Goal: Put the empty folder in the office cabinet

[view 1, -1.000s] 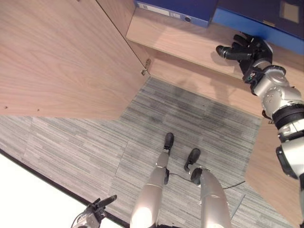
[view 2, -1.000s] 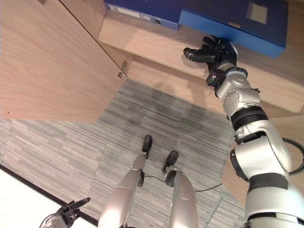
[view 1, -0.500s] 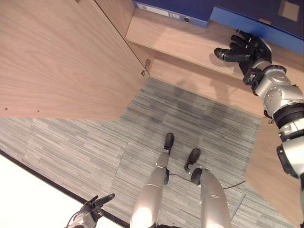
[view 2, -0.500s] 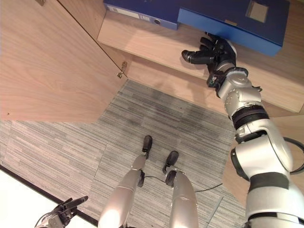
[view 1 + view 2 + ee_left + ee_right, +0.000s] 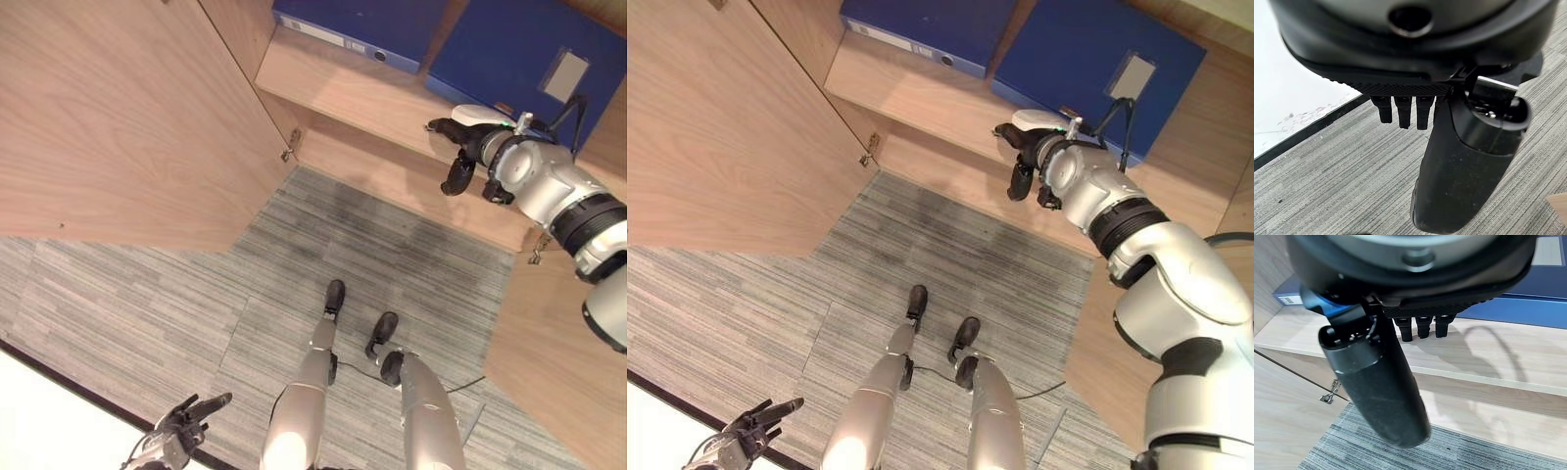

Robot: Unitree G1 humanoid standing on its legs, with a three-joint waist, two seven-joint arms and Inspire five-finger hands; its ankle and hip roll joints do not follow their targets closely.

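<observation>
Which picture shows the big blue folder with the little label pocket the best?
The right eye view: the blue folder shows nearly whole there, lying on the cabinet shelf with its label pocket facing up. The left eye view shows it too, cropped slightly more at the top. The right wrist view catches just its lower edge beyond the right hand.

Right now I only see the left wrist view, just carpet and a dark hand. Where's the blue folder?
Observer: The blue folder sits on the cabinet shelf, beside another folder.
Operator: Is the other hand holding it?
Observer: No. The right hand hangs open in front of the shelf, holding nothing.
Operator: And the hand I see?
Observer: The left hand is low by the edge of the carpet, fingers spread.
</observation>
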